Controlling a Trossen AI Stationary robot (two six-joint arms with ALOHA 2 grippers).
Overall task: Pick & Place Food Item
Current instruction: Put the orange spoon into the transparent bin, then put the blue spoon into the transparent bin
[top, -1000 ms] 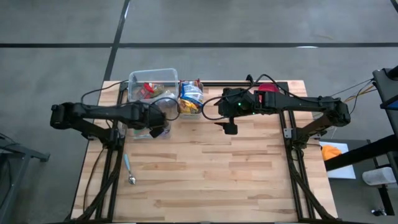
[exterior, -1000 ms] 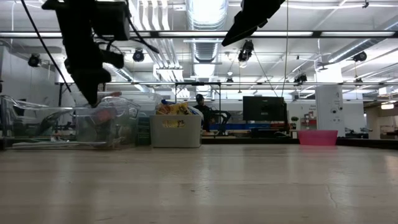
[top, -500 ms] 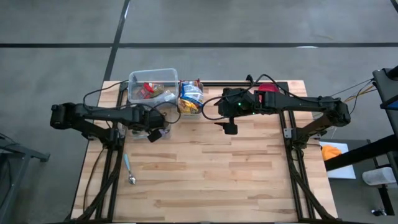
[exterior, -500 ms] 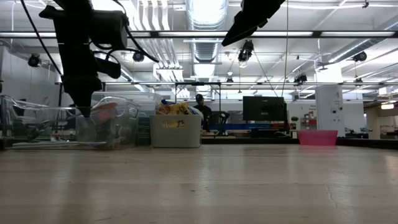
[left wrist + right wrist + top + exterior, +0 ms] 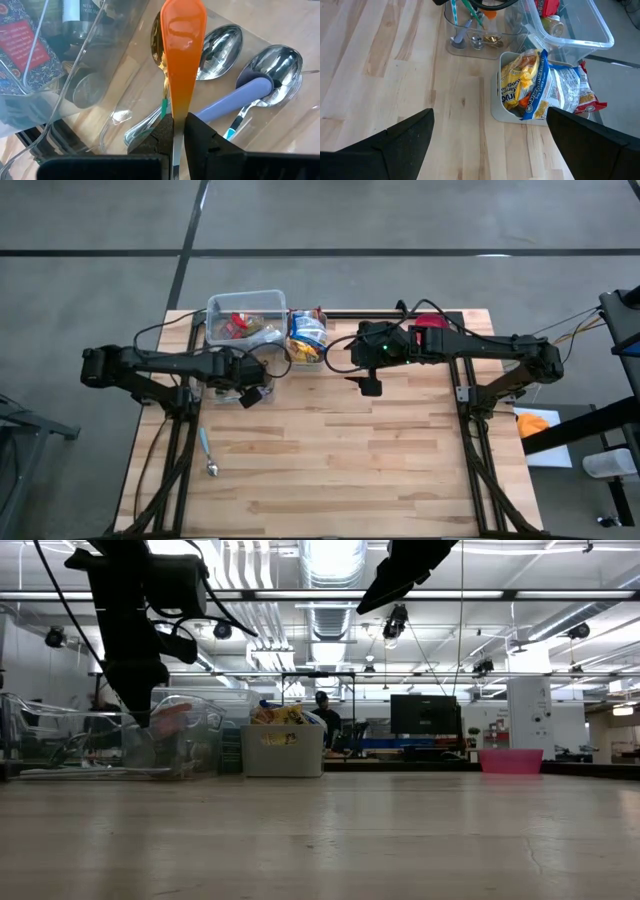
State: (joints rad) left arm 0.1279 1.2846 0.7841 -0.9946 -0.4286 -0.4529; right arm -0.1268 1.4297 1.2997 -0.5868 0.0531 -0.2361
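Note:
My left gripper [image 5: 178, 131] [image 5: 250, 387] reaches down into a clear utensil holder [image 5: 475, 31] [image 5: 170, 740] at the table's far left and is shut on an orange plastic utensil [image 5: 182, 45]. Several metal spoons [image 5: 220, 45] and a purple-handled spoon [image 5: 235, 97] lie in the holder. The food items, yellow and blue snack bags [image 5: 540, 82], stand in a white basket [image 5: 307, 340]; more packets lie in a clear bin [image 5: 245, 315]. My right gripper [image 5: 490, 145] [image 5: 370, 385] hangs open above the table, clear of everything. My left gripper pinches the orange utensil's narrow end [image 5: 179, 107] between its two fingers. The fingers come from above, slanting down, and lie along the utensil. Its wide end [image 5: 183, 22] sticks up above the spoons; whether the narrow end rests on the bottom I cannot tell.
A blue-handled spoon [image 5: 207, 452] lies on the wood near the left edge. A red bowl [image 5: 430, 322] [image 5: 510, 760] stands at the far edge behind my right arm. The near half of the wooden table [image 5: 350, 470] is bare boards.
My left gripper has sunk a little into the clear holder and tipped slightly, still shut on the orange utensil.

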